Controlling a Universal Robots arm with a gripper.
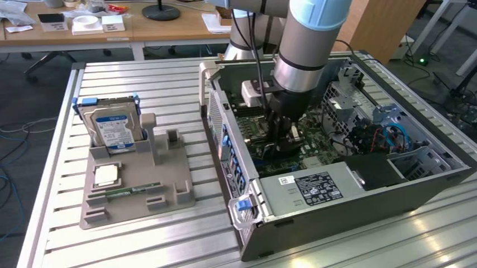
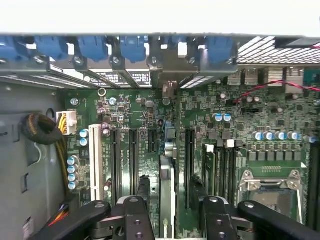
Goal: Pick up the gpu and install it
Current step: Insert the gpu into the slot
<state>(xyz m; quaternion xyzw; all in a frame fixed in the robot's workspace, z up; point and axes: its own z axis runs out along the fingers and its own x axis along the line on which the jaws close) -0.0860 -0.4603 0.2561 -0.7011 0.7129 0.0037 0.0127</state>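
Observation:
The gpu (image 2: 168, 175) stands edge-on in a motherboard (image 2: 140, 115) slot, a thin card with its silver bracket end toward the case's rear wall. My gripper (image 2: 170, 200) straddles it, one black finger (image 2: 145, 187) on each side, with a gap between each finger and the card. The gripper is open and holds nothing. In the exterior view my gripper (image 1: 283, 146) reaches down into the open computer case (image 1: 417, 190), just above the motherboard.
On the exterior view's left, a grey holder tray (image 1: 149, 195) carries a hard drive (image 1: 111, 129), a processor chip (image 1: 106, 176) and a memory stick (image 1: 130, 191). Inside the case are the power supply (image 1: 316, 187), blue cables (image 1: 394, 137) and a cable bundle (image 2: 42, 130).

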